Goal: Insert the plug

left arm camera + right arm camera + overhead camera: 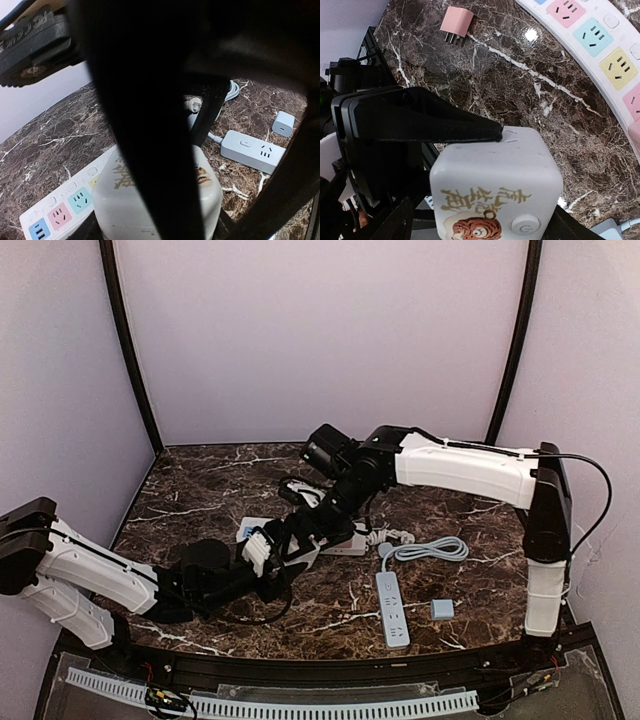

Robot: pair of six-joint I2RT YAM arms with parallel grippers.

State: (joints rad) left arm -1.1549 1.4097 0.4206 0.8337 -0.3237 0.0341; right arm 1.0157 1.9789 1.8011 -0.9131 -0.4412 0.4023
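Observation:
The plug is a white cube (495, 170) with a tiger picture and gold characters. It hangs above the marble table, gripped by my left gripper. My right gripper (496, 222) is closing on its lower flanks. My left gripper (157, 222) is shut on the cube (210, 187), and one of its black fingers (445, 125) lies along the cube's top edge. A broad black part of the other arm hides most of the cube in the left wrist view. The white power strip with coloured sockets (600, 42) lies below and beside it, and it shows in the left wrist view (55, 215). The two grippers meet mid-table (298, 537).
A pink plug (457, 22) lies on the marble in front of the strip. A grey-blue power strip (392, 608) with its coiled cable (432, 550) lies at the front right, with a small blue adapter (442, 608) beside it. The white strip (250, 530) is partly under the arms.

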